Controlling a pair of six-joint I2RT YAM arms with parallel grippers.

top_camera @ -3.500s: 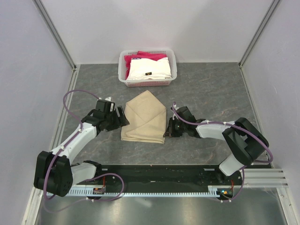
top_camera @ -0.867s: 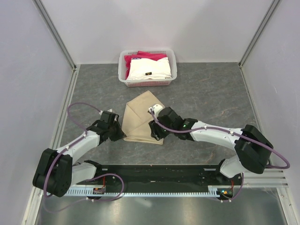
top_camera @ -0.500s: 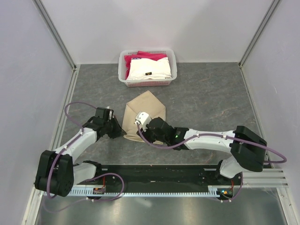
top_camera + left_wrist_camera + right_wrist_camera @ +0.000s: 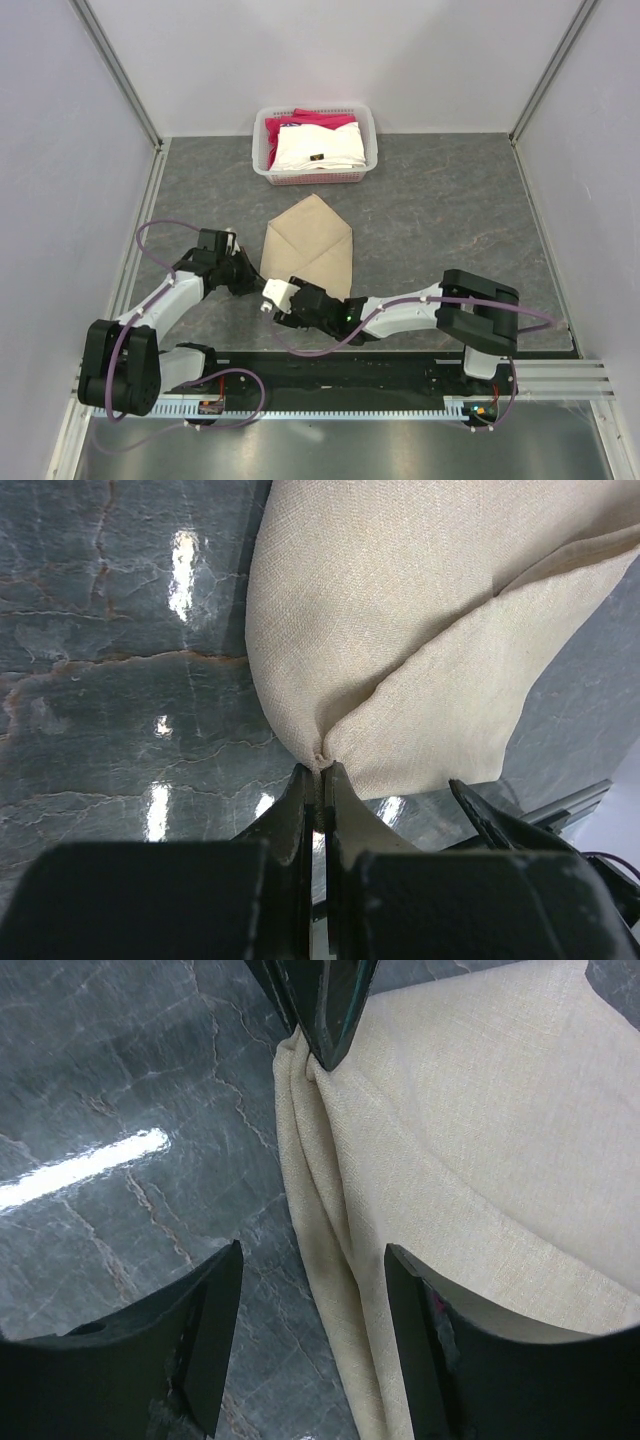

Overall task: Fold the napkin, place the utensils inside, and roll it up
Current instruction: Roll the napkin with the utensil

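The tan napkin lies folded in the middle of the table, a point toward the basket. My left gripper is shut on a pinch of the napkin's left edge, and the cloth puckers at the tips of that gripper. My right gripper reaches across to the napkin's near left corner and stands open. In its wrist view the jaws of the right gripper straddle the layered cloth edge without touching it, and the left gripper's fingertips show just ahead. The utensils are out of view.
A white basket stands at the back of the table holding a white folded cloth and a pink-red one. Grey walls close in left, right and back. The right arm stretches along the near edge.
The right arm has swung from the napkin's right side across to its near left corner, its jaws spreading wider. The left gripper has closed on the left edge.
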